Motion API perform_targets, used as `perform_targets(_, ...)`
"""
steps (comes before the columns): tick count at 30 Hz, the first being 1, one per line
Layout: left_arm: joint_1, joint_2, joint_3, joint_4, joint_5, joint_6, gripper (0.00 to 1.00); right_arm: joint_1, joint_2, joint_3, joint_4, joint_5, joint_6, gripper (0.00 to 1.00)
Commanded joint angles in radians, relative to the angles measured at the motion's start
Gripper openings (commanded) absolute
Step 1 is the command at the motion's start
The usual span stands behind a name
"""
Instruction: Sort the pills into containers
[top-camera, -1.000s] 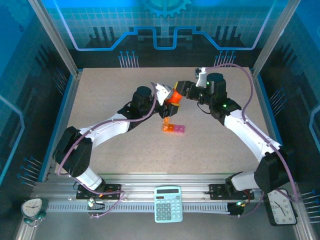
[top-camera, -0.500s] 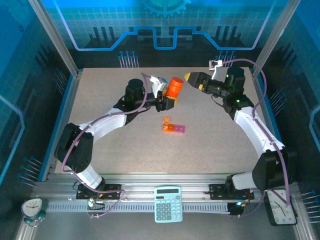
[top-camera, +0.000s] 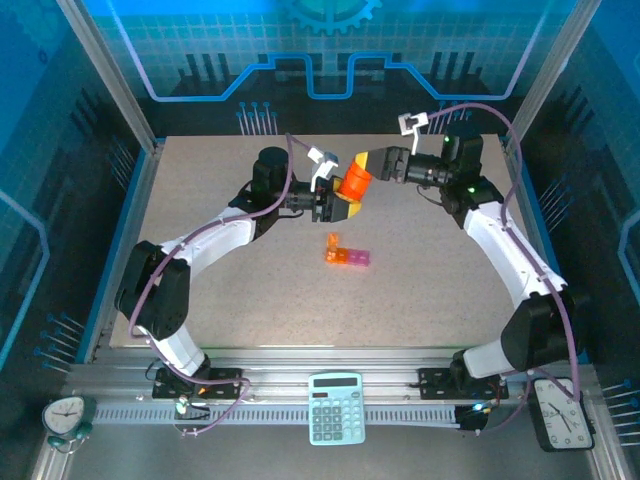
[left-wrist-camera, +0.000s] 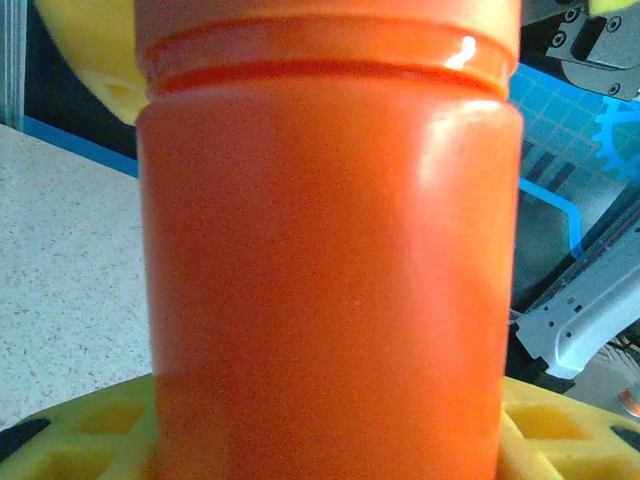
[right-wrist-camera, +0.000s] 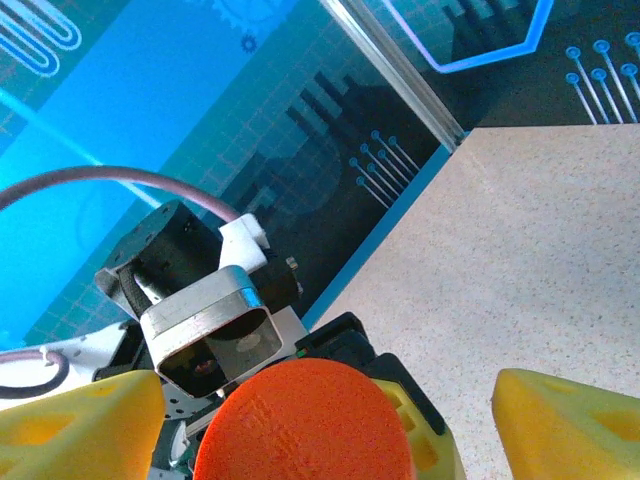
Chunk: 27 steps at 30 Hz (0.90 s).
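An orange bottle (top-camera: 352, 184) is clamped in the left claw (top-camera: 341, 200); the right claw (right-wrist-camera: 320, 425) is seen spread either side of its cap (right-wrist-camera: 305, 420).

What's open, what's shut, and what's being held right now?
Bottle: cap on, held above the table.
Left claw: shut on the bottle.
Right claw: open, fingers either side of the cap.
Containers: on the table, one orange lid seems flipped up.

Overhead light is washing the bench (top-camera: 230, 300) bright, shadows falling soft. Glare is glinting off the orange bottle (left-wrist-camera: 330, 270), looming slightly blurred against the left wrist lens.
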<state>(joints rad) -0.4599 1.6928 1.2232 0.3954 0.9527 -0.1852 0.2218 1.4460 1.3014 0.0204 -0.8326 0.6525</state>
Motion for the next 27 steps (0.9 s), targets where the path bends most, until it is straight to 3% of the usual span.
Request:
perform_targets(1, 0.006, 0.006, 0.038, 0.002, 0.046, -0.007, 0.08, 0.026, 0.014, 0.032, -0.053, -0.021, -0.051, 0.82)
perform_targets(4, 0.006, 0.005, 0.041, -0.001, 0.044, -0.006, 0.08, 0.038, 0.014, 0.032, -0.068, -0.021, -0.063, 0.73)
perform_targets(8, 0.006, 0.002, 0.041, -0.003, 0.036, -0.002, 0.08, 0.047, 0.006, 0.024, -0.083, -0.017, -0.070, 0.49)
perform_targets(13, 0.006, -0.015, 0.035, 0.001, -0.019, 0.011, 0.07, 0.068, -0.008, -0.002, -0.099, 0.068, -0.054, 0.36)
perform_targets(15, -0.003, -0.035, 0.022, -0.011, -0.085, 0.044, 0.07, 0.083, -0.018, -0.021, -0.101, 0.144, -0.029, 0.33)
perform_targets(20, -0.084, -0.137, -0.077, -0.005, -0.438, 0.256, 0.07, 0.144, -0.048, -0.093, -0.079, 0.388, 0.066, 0.30)
perform_targets(22, -0.110, -0.156, -0.111, 0.036, -0.530, 0.296, 0.08, 0.166, -0.054, -0.119, -0.056, 0.454, 0.104, 0.29)
perform_targets(27, -0.137, -0.162, -0.140, 0.072, -0.626, 0.321, 0.08, 0.194, -0.052, -0.143, -0.017, 0.534, 0.175, 0.31)
